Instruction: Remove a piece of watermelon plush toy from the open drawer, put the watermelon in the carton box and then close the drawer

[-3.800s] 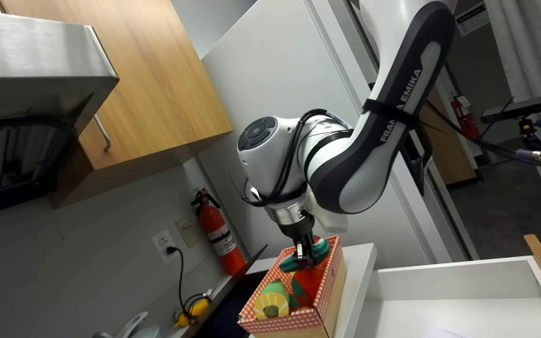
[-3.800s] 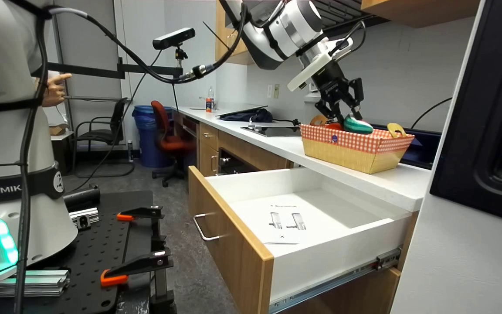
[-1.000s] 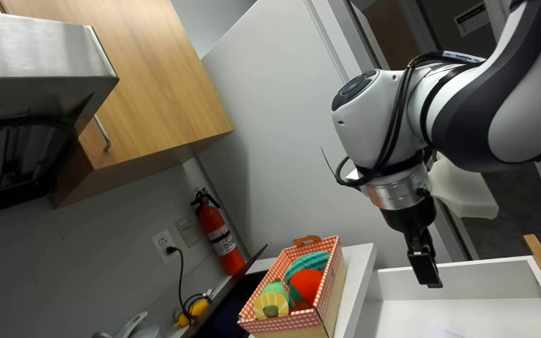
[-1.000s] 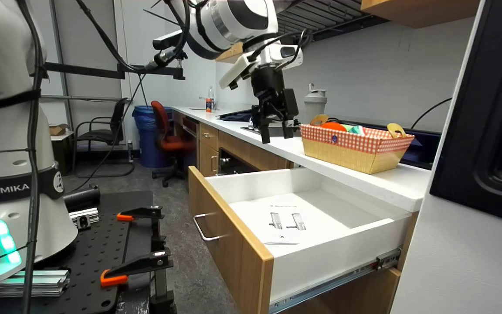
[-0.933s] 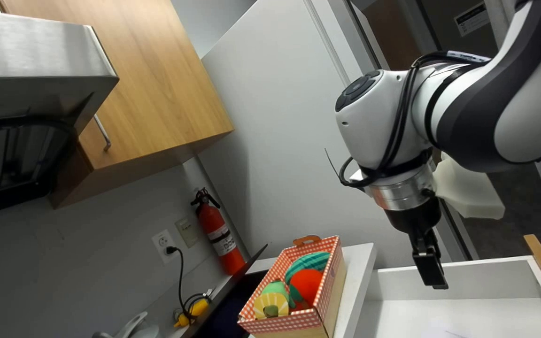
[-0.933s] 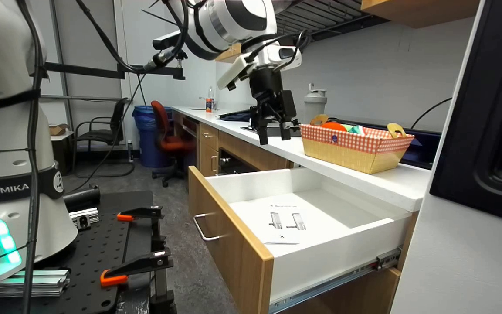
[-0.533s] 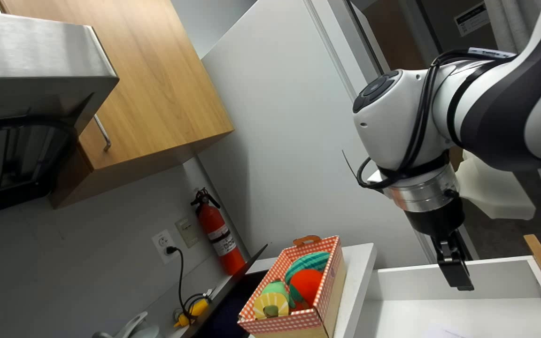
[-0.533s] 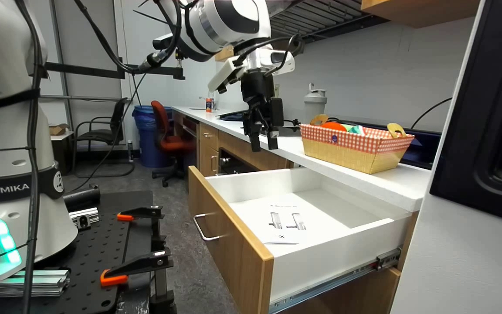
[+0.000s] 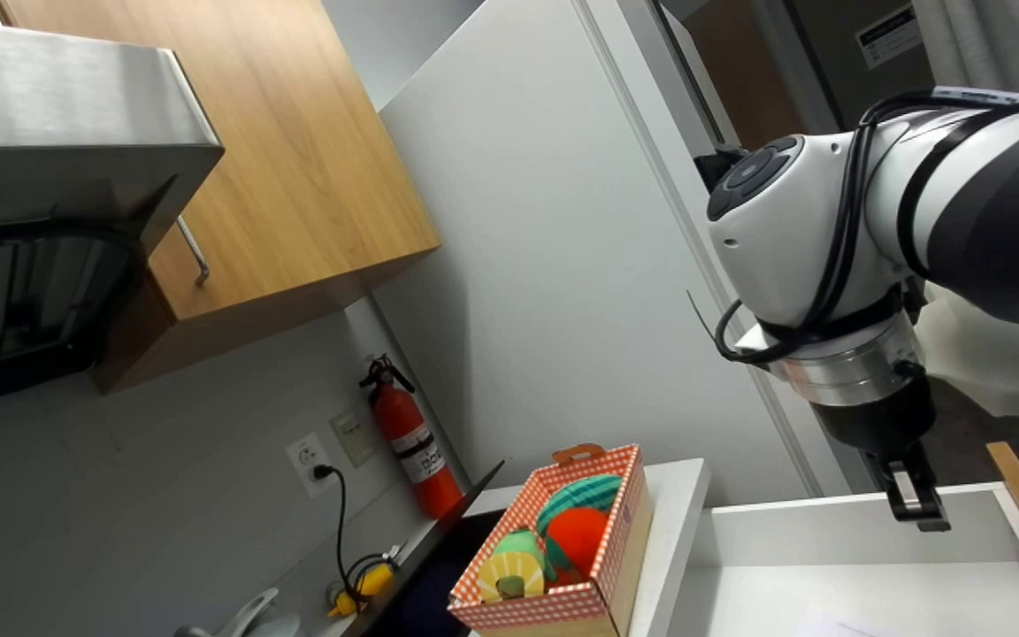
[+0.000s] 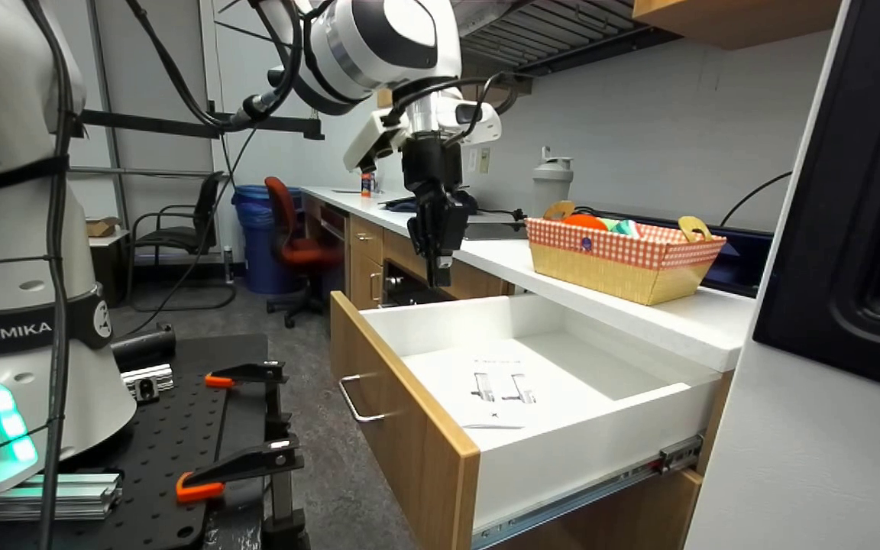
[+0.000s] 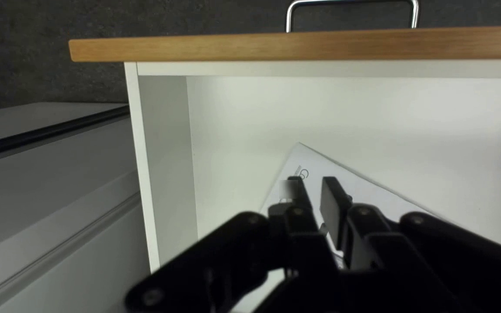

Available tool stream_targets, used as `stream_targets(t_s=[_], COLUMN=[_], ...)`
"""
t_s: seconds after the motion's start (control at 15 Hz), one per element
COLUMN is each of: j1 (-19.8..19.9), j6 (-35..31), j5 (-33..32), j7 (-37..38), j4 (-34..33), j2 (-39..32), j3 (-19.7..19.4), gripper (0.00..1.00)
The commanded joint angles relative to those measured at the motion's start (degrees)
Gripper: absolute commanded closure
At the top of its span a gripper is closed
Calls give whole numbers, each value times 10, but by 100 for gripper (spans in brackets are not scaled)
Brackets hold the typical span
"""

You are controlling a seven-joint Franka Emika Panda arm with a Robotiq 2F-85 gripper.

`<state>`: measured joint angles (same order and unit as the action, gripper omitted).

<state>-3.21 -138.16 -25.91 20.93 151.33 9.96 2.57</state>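
The watermelon plush toy point(image 9: 582, 494), a wedge with a striped green rind, lies in the carton box among other toys. Its rind edge also shows in an exterior view point(image 10: 626, 228). The checked carton box point(image 9: 632, 557) stands on the counter; it also shows in an exterior view point(image 10: 600, 263). The white drawer point(image 10: 593, 443), with a wooden front, is pulled out. My gripper point(image 10: 438, 281) hangs above the drawer near its far side wall, away from the box. In the wrist view, its fingers point(image 11: 337, 200) are partly closed with a narrow gap and nothing between them.
A printed sheet point(image 10: 501, 397) lies on the drawer floor. The drawer's metal handle point(image 10: 357, 401) is on its front, and also shows in the wrist view point(image 11: 350, 3). Orange and yellow plush toys point(image 9: 509, 571) share the box. A wall cabinet point(image 9: 297, 150) hangs above the counter.
The gripper has let go of the watermelon at the box and moved away over the drawer. In the last half second it moved farther from the box, lower, and its fingers came closer together.
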Motion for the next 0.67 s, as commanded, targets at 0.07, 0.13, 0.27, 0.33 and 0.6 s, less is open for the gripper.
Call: stream_targets(t_s=[0.07, 0.13, 0.27, 0.33, 0.6], j1=[15, 15, 17, 17, 20], j6=[2, 2, 2, 3, 6], j5=[31, 34, 41, 46, 62], j7=[-10, -11, -12, -14, -18], j4=[43, 48, 58, 63, 80], j2=[38, 40, 44, 46, 58], j3=[8, 8, 8, 7, 7], gripper=[100, 100, 100, 100, 100])
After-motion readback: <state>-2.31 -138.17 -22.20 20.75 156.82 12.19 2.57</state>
